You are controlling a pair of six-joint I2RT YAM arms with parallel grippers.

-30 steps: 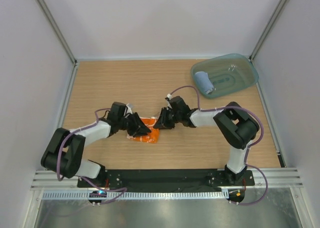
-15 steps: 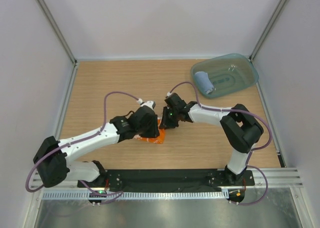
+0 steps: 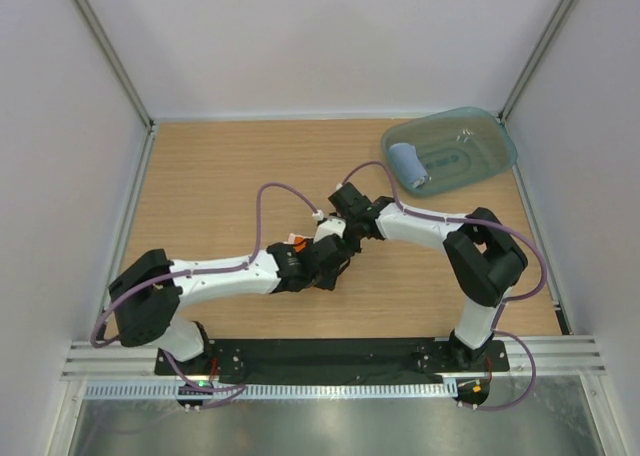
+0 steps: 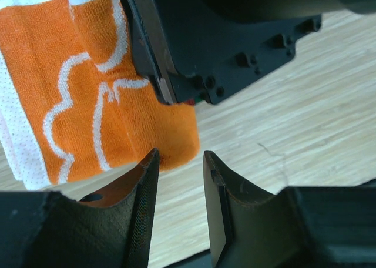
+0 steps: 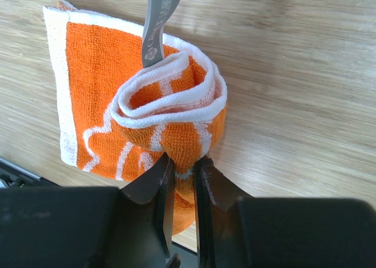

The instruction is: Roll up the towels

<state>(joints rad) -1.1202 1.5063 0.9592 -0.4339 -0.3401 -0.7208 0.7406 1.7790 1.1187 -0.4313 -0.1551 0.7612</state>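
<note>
The orange and white towel (image 5: 94, 86) lies partly rolled on the wooden table; its rolled end (image 5: 176, 109) faces the right wrist camera. My right gripper (image 5: 182, 159) is shut on the lower fold of that roll. In the left wrist view the towel (image 4: 88, 91) lies partly rolled at the upper left, with the right gripper's black body above it. My left gripper (image 4: 179, 156) is open and empty, its left fingertip at the towel's corner. In the top view both grippers (image 3: 335, 259) (image 3: 345, 234) meet mid-table and hide most of the towel. The light blue towel (image 3: 407, 166) lies rolled in the tray.
The translucent teal tray (image 3: 480, 136) stands at the back right corner. A grey label tag (image 5: 158, 21) sticks out over the orange towel. White walls and metal frame posts bound the table on three sides.
My left arm has swung right and stretched over the orange towel, now covering most of it from above. My right gripper has stayed at the towel's right end, shifting slightly.
</note>
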